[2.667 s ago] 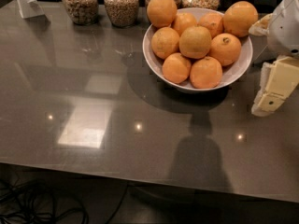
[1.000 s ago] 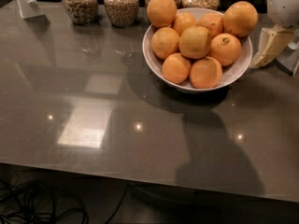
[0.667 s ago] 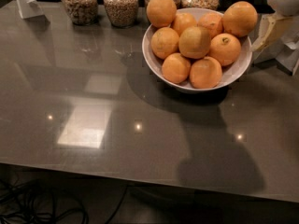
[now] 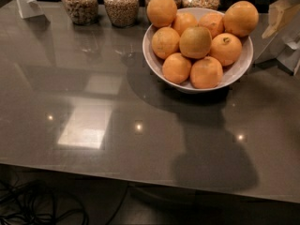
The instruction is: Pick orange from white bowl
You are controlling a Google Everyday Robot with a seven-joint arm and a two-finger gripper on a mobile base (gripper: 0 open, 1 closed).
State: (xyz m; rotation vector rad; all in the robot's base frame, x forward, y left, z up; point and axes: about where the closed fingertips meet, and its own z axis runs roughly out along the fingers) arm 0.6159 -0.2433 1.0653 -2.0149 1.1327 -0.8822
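The white bowl (image 4: 234,76) stands at the back right of the grey table and holds several oranges. Two are the biggest: one on the bowl's far right rim (image 4: 241,18), smooth with no stem spot, and one at the far left (image 4: 161,11). An orange with a dark stem dimple (image 4: 226,48) lies below the right one. My gripper (image 4: 279,17) is at the top right edge, just right of the bowl and beside the big right orange, not touching any fruit. Most of the arm is out of view.
Several glass jars of grains and nuts (image 4: 121,4) line the back edge behind the bowl. A white stand (image 4: 27,3) is at the back left corner. The table's front edge (image 4: 140,175) runs along the bottom, with cables on the floor (image 4: 42,207).
My gripper has risen and moved back, from low beside the bowl's right side to the top right corner. The bowl and oranges have not moved.
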